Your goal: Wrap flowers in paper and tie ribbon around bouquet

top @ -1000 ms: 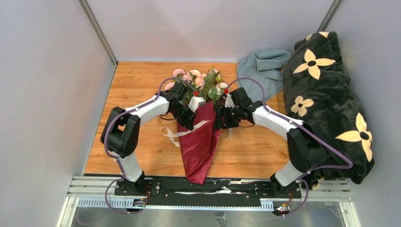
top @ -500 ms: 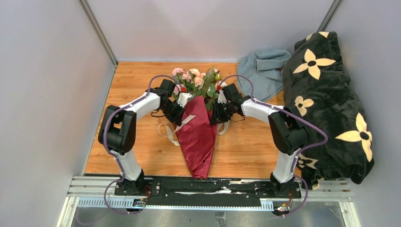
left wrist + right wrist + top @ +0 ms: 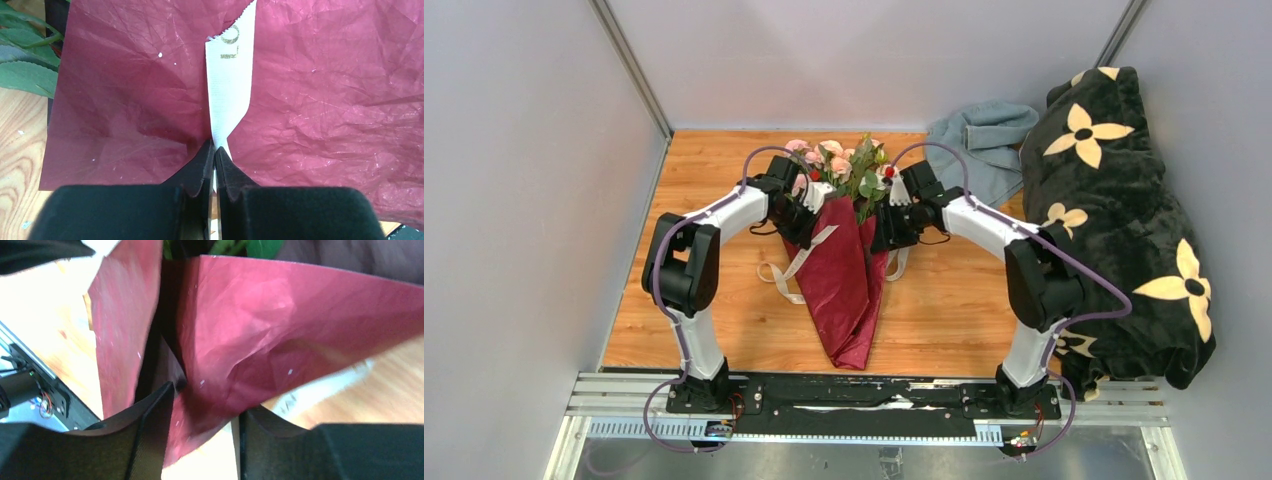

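The bouquet lies mid-table, a dark red paper [image 3: 846,280] cone with its narrow end toward me and the pink flowers [image 3: 836,164] at the far end. The cream ribbon [image 3: 796,268] trails from under the cone on both sides. My left gripper [image 3: 812,235] [image 3: 215,150] is shut on the ribbon [image 3: 229,95], whose printed end lies over the paper [image 3: 325,100]. At the cone's right edge, my right gripper [image 3: 882,238] [image 3: 207,405] stands open, and a loose flap of paper [image 3: 280,335] hangs between its fingers without being pinched.
A grey-blue cloth [image 3: 979,140] lies at the back right. A black blanket with cream flower shapes [image 3: 1124,210] fills the right side. Walls close in on the left and at the back. The arm bases' rail [image 3: 854,395] runs along the near edge.
Both grippers and the bouquet have moved toward the back wall. The left gripper has kept hold of the ribbon. The right gripper has shifted along the cone's right edge.
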### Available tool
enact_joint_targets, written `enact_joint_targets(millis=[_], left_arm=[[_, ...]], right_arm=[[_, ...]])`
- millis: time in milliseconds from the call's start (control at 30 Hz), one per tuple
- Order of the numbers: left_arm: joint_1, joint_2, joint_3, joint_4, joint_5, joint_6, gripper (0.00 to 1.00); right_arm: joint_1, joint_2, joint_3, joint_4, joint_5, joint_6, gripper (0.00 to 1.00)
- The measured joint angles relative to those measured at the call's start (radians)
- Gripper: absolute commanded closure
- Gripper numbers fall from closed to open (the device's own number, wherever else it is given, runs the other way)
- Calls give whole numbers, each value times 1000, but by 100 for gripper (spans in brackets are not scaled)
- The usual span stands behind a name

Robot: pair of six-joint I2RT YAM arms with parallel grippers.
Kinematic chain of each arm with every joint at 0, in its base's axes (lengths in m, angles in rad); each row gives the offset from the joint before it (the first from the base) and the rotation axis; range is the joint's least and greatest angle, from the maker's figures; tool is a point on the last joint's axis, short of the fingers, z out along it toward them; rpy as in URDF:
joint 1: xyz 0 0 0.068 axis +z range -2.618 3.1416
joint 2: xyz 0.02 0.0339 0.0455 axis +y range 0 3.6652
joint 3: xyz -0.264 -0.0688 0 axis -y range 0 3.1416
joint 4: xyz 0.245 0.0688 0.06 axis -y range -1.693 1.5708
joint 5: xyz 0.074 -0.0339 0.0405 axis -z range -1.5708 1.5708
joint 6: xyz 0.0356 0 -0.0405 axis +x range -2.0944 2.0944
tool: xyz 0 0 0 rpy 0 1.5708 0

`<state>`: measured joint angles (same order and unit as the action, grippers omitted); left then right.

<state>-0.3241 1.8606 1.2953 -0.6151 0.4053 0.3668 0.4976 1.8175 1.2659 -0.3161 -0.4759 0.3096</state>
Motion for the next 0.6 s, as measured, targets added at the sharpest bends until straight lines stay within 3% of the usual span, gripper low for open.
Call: enact_joint_targets(millis=[167, 333, 400, 600], left_arm=[[0, 3, -1, 4, -2, 0, 92], [0, 15, -1, 9, 2, -2, 92], [0, 17, -6, 13, 3, -4, 91], [0, 17, -34, 19, 7, -4, 90]], right_arm=[[-43, -100, 69, -224, 63, -72, 44], [-48, -101, 238, -268, 121, -89, 36], [-48, -38, 344, -251, 134, -75, 31], [-48, 278, 618, -176, 192, 5, 30]])
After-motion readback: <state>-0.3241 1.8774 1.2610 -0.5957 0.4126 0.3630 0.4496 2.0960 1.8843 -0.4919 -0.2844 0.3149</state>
